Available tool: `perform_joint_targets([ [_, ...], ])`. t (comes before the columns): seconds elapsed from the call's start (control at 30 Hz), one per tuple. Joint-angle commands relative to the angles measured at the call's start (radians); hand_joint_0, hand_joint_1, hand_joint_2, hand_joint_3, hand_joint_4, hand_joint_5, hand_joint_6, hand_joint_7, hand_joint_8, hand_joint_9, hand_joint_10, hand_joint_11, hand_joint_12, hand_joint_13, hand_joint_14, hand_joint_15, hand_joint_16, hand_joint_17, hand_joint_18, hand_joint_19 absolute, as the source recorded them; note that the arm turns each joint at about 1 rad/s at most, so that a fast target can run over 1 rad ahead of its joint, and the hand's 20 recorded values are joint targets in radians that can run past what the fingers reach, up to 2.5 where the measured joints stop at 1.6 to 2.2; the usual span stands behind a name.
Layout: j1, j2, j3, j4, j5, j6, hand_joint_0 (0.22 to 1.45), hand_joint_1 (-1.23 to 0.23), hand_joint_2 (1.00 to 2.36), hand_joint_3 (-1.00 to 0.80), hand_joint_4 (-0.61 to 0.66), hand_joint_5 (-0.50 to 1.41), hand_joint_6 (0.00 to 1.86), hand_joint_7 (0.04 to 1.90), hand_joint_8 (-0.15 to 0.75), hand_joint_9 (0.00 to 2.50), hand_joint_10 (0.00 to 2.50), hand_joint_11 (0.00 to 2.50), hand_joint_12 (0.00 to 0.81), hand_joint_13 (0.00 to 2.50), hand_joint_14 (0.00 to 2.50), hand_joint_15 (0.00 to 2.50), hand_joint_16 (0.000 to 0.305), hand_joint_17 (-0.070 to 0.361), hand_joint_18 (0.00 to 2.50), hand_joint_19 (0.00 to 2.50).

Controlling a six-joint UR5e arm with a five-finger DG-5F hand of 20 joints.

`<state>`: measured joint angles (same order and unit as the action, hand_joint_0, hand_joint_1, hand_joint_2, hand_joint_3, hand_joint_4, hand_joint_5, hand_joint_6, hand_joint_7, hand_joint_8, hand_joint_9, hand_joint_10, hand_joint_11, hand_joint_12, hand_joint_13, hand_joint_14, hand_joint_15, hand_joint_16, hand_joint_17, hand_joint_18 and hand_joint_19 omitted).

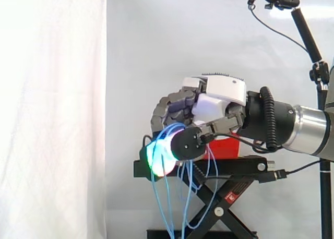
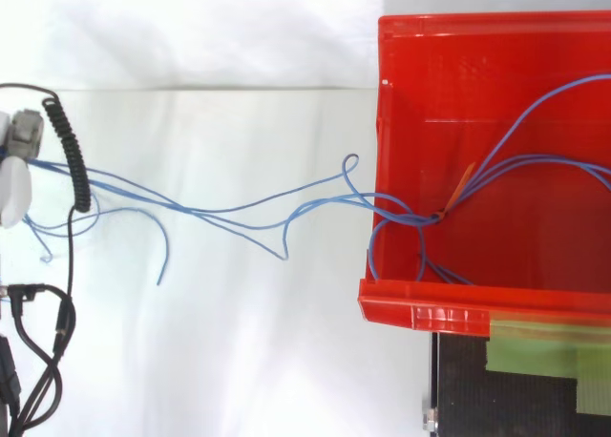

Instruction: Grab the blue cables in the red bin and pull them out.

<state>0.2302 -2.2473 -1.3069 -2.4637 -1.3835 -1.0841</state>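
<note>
White curtain (image 1: 52, 93) behind the work. Red bin (image 2: 477, 46) on a black stand (image 1: 219, 197). Hand (image 1: 219, 93), fingers (image 1: 169, 108) curled round a bundle of blue cables (image 2: 239, 208), held well apart from the bin; loose ends hang below the grip. The cables run from the hand over the bin's near wall to a knot bound by an orange tie (image 2: 463, 184) inside the bin, with more strands beyond it. Step in hand, as judged: drawing the bundle out. Best done with a firm grip and a steady pull away and slightly upward, so the tied knot rides over the wall instead of snagging and dragging the bin.
</note>
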Motion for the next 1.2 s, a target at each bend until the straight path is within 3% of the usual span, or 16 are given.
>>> perform_joint_targets([
  [0.0, -0.005, 0.0, 0.0, 0.06, -0.032, -0.076, 0.91, -0.94, 1.01, -0.71, 0.09, 0.66, 1.15, 0.56, 0.24, 1.03, 1.36, 1.59, 0.321, 1.3, 0.53, 1.61, 0.044, 0.098, 0.96, 1.21],
  [0.07, -0.006, 0.0, 0.0, 0.078, -0.04, -0.089, 0.91, -0.94, 1.01, -0.72, 0.09, 0.66, 1.15, 0.56, 0.232, 1.03, 1.35, 1.59, 0.319, 1.3, 0.52, 1.61, 0.044, 0.099, 0.96, 1.21],
  [0.13, -0.009, 0.0, 0.0, 0.146, -0.069, -0.132, 0.91, -0.94, 1.01, -0.72, 0.09, 0.66, 1.15, 0.56, 0.24, 1.03, 1.35, 1.59, 0.326, 1.3, 0.52, 1.6, 0.043, 0.097, 0.96, 1.2],
  [0.37, -0.02, 0.0, 0.0, 0.249, -0.118, -0.152, 0.91, -0.94, 1.01, -0.73, 0.09, 0.66, 1.15, 0.56, 0.238, 1.03, 1.31, 1.59, 0.322, 1.3, 0.51, 1.61, 0.043, 0.097, 0.96, 1.2],
  [0.8, -0.029, 0.0, 0.0, 0.299, -0.158, -0.184, 0.91, -0.94, 1.01, -0.75, 0.08, 0.66, 1.13, 0.57, 0.238, 1.04, 1.29, 1.59, 0.32, 1.3, 0.5, 1.59, 0.044, 0.098, 0.96, 1.21],
  [1.17, -0.034, -0.002, 0.0, 0.379, -0.279, -0.308, 0.92, -0.94, 1.01, -0.78, 0.08, 0.66, 1.1, 0.57, 0.237, 1.04, 1.27, 1.59, 0.323, 1.3, 0.48, 1.61, 0.043, 0.098, 0.96, 1.21],
])
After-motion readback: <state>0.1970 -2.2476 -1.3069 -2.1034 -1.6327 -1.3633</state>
